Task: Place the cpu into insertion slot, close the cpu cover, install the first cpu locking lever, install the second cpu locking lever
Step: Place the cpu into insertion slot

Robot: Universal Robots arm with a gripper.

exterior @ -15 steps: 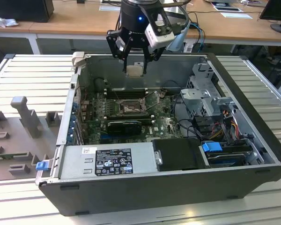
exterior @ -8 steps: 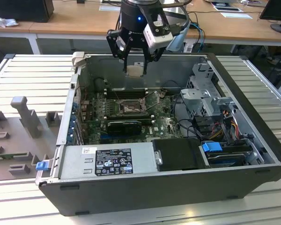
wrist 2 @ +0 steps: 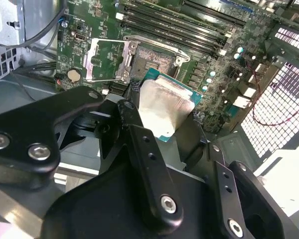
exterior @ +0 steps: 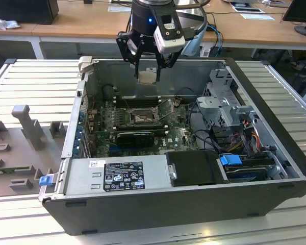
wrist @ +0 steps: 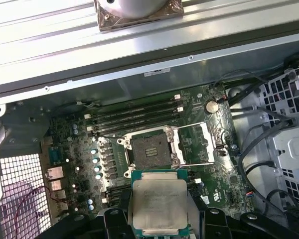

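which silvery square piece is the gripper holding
The solid-faced cpu, in the gripper. The other, the cpu cover, is a cut-out frame flipped open beside the insertion slot.

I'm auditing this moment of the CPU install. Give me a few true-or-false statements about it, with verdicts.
1. The gripper is holding the cpu. True.
2. The cpu already sits in the insertion slot. False: the slot is bare, and the cpu is held above the motherboard, apart from the slot.
3. The cpu cover is swung open and lies beside the slot. True.
4. The computer case is closed by a side panel. False: the case lies open, with the motherboard exposed.
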